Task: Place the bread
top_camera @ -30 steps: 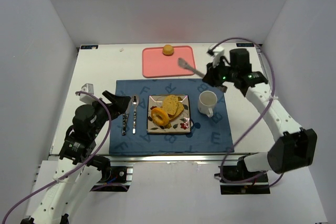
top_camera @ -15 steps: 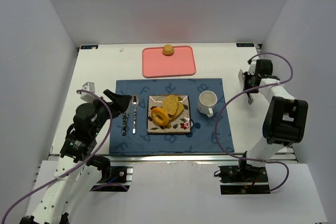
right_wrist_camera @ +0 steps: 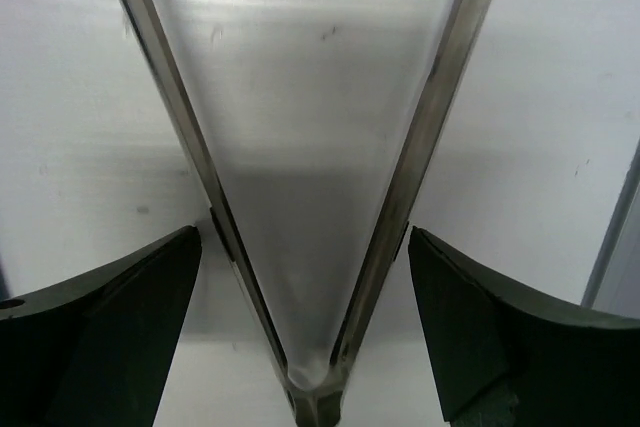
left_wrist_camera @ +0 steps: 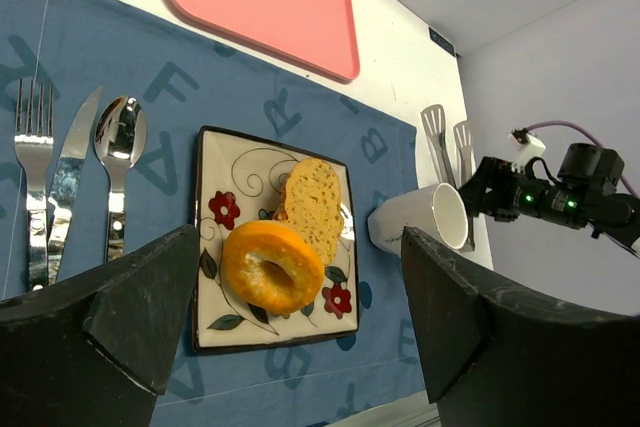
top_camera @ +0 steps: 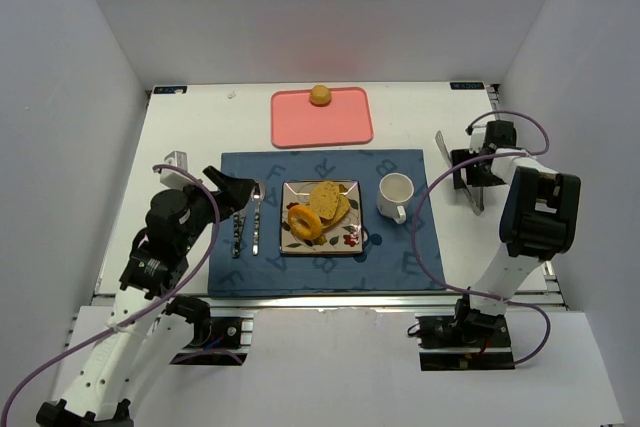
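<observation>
At the right edge of the white table [top_camera: 450, 107], slim steel tongs [right_wrist_camera: 318, 397] are straddled, ungripped, by the spread fingers of the right gripper [right_wrist_camera: 305, 247], the golden-brown bread [top_camera: 318, 209] apparently being already set on the flowered square plate [top_camera: 348, 237]; the left gripper [left_wrist_camera: 300, 247] is held open too.

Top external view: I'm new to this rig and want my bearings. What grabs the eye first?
The flowered square plate at the centre of the blue mat, carrying an orange ring-shaped roll and toasted slices. Behind it, a pink tray holds one small bun. On the right, metal tongs lie on the white table under the open right pincer.
</observation>
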